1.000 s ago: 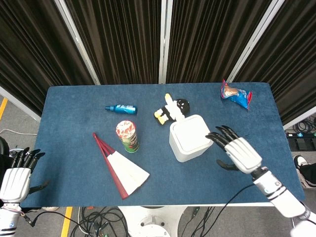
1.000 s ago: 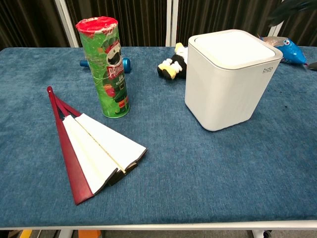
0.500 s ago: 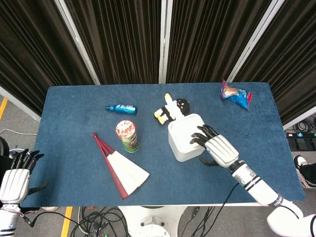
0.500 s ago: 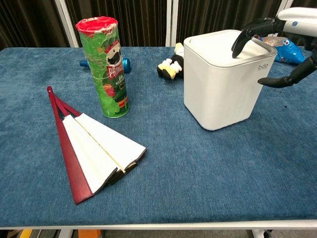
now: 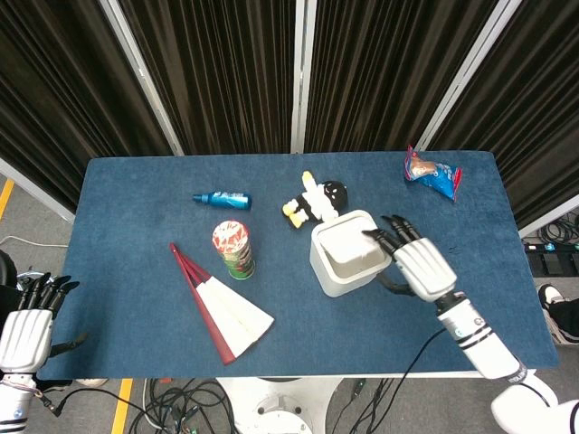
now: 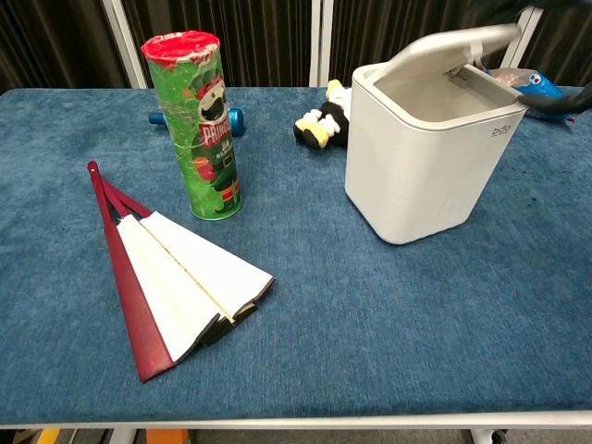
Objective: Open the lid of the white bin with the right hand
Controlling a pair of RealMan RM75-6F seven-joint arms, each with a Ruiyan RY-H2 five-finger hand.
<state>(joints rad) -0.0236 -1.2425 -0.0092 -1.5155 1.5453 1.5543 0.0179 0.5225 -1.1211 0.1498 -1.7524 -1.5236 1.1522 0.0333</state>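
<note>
- White bin (image 5: 346, 258) sits right of centre on the desk (image 5: 136, 271); its lid (image 6: 453, 46) is tilted up on a hinge at the far edge, cavity visible in chest view.
- Right hand (image 5: 418, 262) is touching or just beside the bin's right side in head view, fingers (image 5: 384, 237) reaching left over the rim by the raised lid. Fingers look spread and slightly curled; cannot tell whether they grip anything.
- Key relation: bin lies directly left of the right hand, lid hinge on the far side, so further opening swings the lid away from the hand.
- Left hand (image 5: 23, 330) is at lower left, off the desk, fingers apart, empty, well apart from the bin.
- Versus 0.5 s ago: lid was flat with fingers on top; now lid is raised and the hand has shifted right.
- Around: plush penguin (image 5: 315, 201) just beyond the bin, Pringles can (image 5: 235, 249) left, folding fan (image 5: 222, 306), blue bottle (image 5: 222, 200), snack packet (image 5: 432, 174) upper right.
</note>
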